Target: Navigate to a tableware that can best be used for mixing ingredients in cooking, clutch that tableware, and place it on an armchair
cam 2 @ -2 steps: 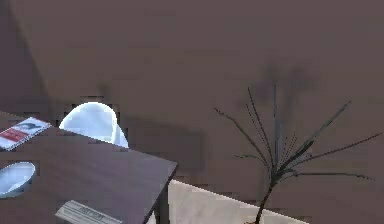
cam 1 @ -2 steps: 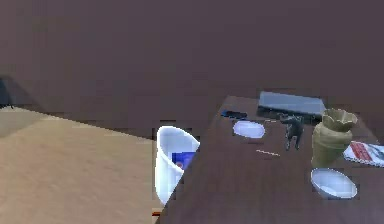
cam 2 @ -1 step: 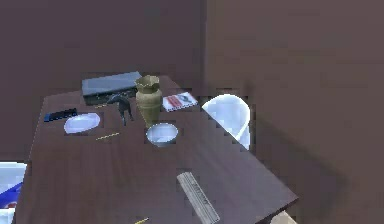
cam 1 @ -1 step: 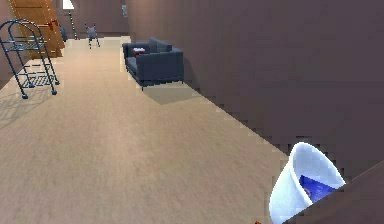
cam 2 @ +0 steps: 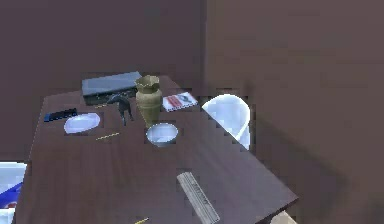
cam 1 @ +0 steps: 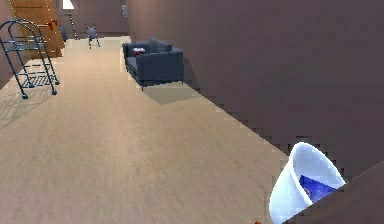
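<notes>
**Reach for the bowl being set up.** The bowl (cam 2: 161, 133) is lying on the counter (cam 2: 100, 178), just in front of the vase (cam 2: 149, 100). The step in hand is judged to be the lining-up for the reach. The base is best being nudged until the bowl is sitting on the arm's line. The bowl is best being approached from the side away from the vase, which looks easily tipped. How the jaws are standing cannot be told. The counter's load is being shown in the arm side view: a laptop (cam 2: 110, 85) behind the vase and a plate (cam 2: 82, 123) to the vase's left. The goal is being supplied by the forward view: the armchair (cam 1: 152, 58), judged well apart from the vase, across bare floor (cam 1: 120, 140).
</notes>
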Robot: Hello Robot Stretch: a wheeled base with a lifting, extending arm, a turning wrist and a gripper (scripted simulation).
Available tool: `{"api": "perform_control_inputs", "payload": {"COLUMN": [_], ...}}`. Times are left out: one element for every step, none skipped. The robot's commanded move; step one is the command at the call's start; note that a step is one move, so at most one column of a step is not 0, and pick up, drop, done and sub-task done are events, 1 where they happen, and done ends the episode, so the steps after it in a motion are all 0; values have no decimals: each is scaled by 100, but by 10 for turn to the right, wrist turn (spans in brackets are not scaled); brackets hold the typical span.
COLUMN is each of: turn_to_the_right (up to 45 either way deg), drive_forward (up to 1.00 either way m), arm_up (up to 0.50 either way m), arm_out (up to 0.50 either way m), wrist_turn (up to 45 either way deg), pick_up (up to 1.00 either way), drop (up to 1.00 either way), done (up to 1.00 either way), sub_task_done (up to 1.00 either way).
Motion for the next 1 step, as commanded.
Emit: {"api": "perform_control_inputs", "payload": {"turn_to_the_right": [0], "drive_forward": [0], "arm_up": [38], "arm_out": [0], "wrist_turn": [0], "pick_up": [0], "drop": [0], "done": [0], "sub_task_done": [0]}}
